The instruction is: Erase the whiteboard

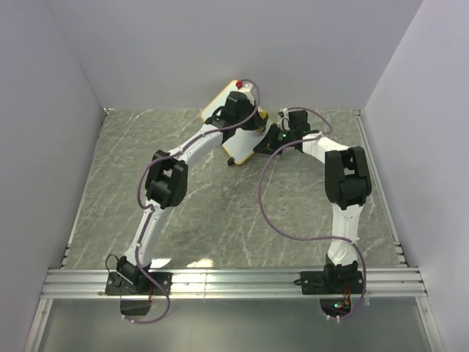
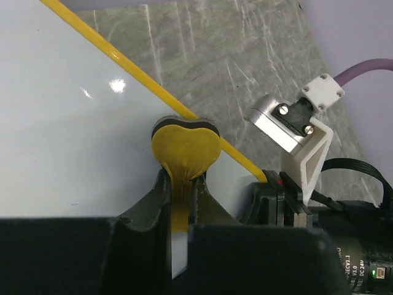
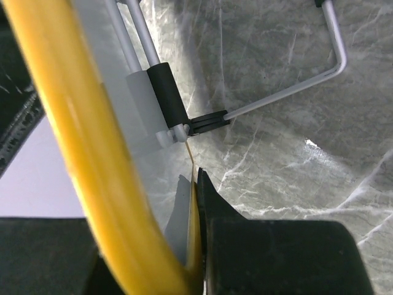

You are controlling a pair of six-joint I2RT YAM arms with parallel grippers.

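Left tool (image 2: 179, 190) clamped on yellow pad (image 2: 184, 144), pad laid against whiteboard (image 2: 73, 123) face nr its edge. Right tool (image 3: 191, 203) pinched shut on board's yellow frame. Board held tilted, far ctr of desk (image 1: 220, 220).

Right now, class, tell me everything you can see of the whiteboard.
The whiteboard is a small glossy white panel with rounded corners and a thin yellow frame; its visible face carries no marks. A silver wire stand with a black sleeve is fixed to its back. It is askew near the far edge of the table. The right gripper pinches its edge, and the left gripper holds a yellow eraser against its face beside the frame.
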